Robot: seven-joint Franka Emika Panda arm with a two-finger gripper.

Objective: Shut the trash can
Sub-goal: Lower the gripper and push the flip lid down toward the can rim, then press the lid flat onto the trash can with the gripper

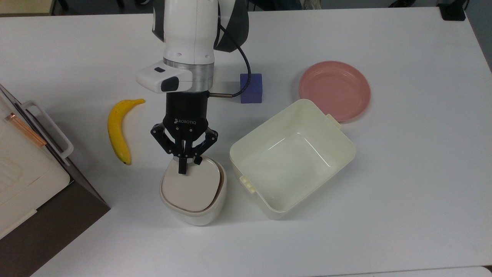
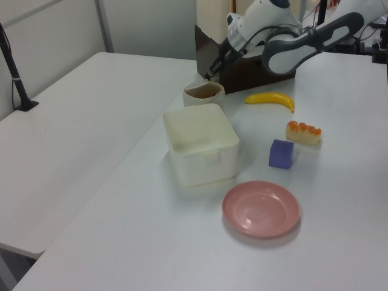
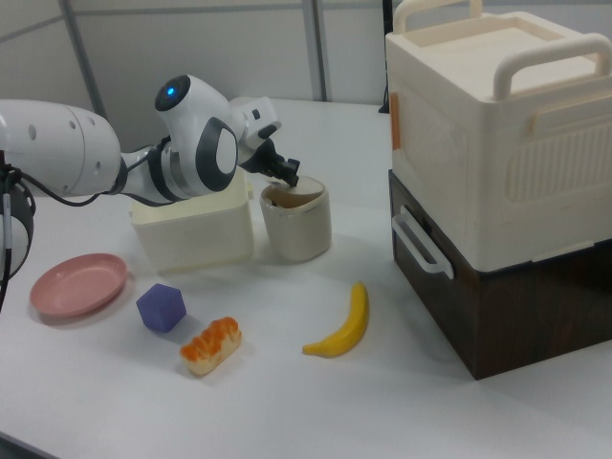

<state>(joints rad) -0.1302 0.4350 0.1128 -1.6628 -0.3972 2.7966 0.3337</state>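
In the top view, the gripper (image 1: 183, 169) hangs over the trash can (image 1: 193, 189), its fingers drawn together into a single dark tip that rests at the lid's (image 1: 190, 187) upper edge, holding nothing. The lid is still tilted up from the rim, with a thin dark crescent of opening along its right side in the top view — so it is still partly open. The can stands just to the top view's left of the tub (image 1: 292, 156), with the banana (image 1: 118, 130) further left, and the blue block (image 1: 251, 88) and the pink plate (image 1: 334, 90) beyond.

In the left view, the trash can (image 2: 203, 95) sits just behind the tub (image 2: 200, 144), and the gripper (image 2: 210, 74) slants down to its far rim. A brown patch shows at the can's top; whether that is lid or gap cannot be told there.

In the right view, the gripper (image 3: 285, 174) touches the top of the trash can (image 3: 295, 223), which stands between the tub (image 3: 191, 232) and the stacked boxes (image 3: 502, 172).

The step in hand is judged to be the closing press. The next move likely calls for a short push downward, perhaps further from the hinge, until the crescent vanishes.
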